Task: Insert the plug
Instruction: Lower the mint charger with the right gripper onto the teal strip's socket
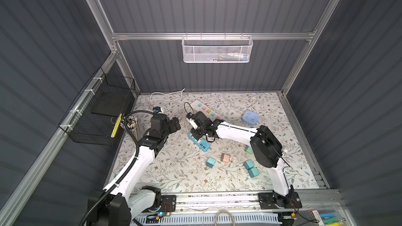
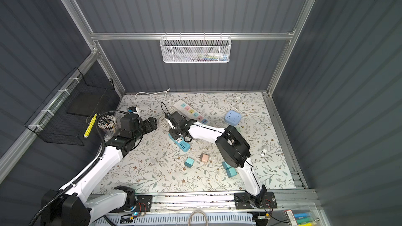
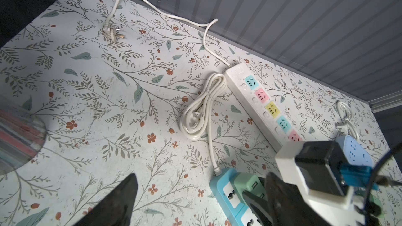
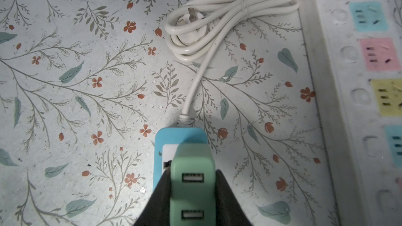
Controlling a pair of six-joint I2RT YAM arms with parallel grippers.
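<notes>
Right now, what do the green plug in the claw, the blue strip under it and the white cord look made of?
Green plug: likely moulded plastic, matte, rounded edges, even colour. Blue power strip: plastic too, smooth, faint sheen, white face inset. White cord: probably a rubbery or vinyl sheath, since it bends in tight loops.

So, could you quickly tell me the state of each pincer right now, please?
Left pincer: open, holding nothing.
Right pincer: closed on the green plug, at the blue power strip.
</notes>
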